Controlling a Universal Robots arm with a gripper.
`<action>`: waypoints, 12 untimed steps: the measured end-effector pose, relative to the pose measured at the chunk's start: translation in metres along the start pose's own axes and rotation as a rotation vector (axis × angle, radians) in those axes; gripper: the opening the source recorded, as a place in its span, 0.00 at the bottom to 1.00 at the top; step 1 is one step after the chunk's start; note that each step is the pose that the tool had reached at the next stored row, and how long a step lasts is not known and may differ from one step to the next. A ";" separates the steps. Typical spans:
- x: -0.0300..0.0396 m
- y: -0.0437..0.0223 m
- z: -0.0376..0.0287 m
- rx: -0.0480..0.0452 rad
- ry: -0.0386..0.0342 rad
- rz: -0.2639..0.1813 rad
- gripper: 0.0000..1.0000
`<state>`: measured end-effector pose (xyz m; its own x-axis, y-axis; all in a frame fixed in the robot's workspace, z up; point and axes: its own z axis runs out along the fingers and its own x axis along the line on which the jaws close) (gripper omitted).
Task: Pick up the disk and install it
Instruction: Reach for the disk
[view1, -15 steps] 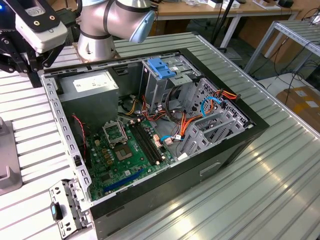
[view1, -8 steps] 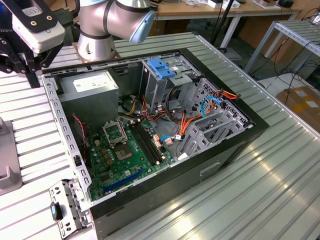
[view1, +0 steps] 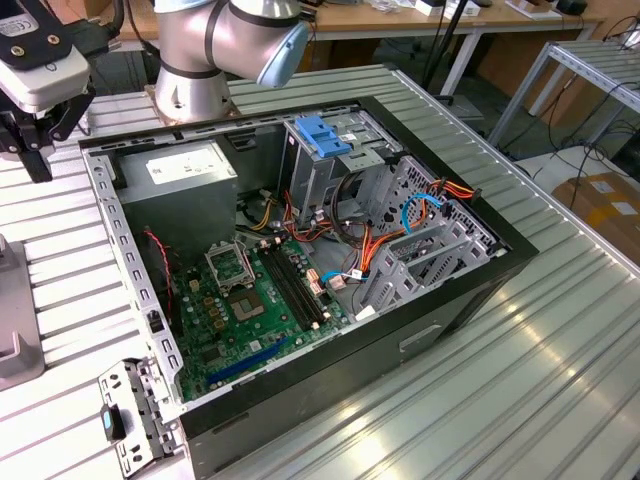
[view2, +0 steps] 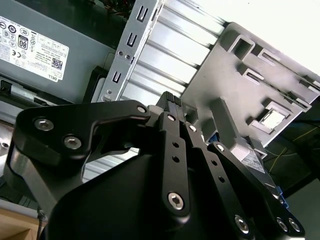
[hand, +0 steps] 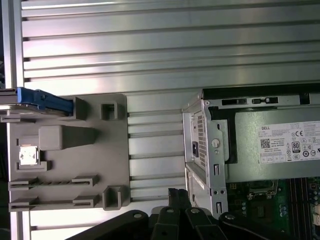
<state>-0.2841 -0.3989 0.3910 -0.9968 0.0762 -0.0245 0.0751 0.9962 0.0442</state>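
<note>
My pincer, shut and empty, hovers over the table between the grey holder carrying the disk and the open computer case.

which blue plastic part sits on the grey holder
The disk, its blue frame slotted at one edge of the grey holder; the blue bracket sits inside the computer case.

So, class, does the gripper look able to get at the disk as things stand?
Probably yes: the disk sits in the grey holder, outside the case, with nothing seen over it, and the gripper hangs close by.
</note>
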 end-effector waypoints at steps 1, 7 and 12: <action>0.0017 -0.0001 0.0001 0.0000 -0.0001 0.000 0.10; 0.0042 -0.0003 0.0002 -0.0001 -0.0001 0.000 0.10; 0.0063 -0.0005 0.0002 -0.0001 -0.0001 0.000 0.10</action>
<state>-0.2904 -0.3990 0.3906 -0.9968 0.0762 -0.0246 0.0751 0.9962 0.0443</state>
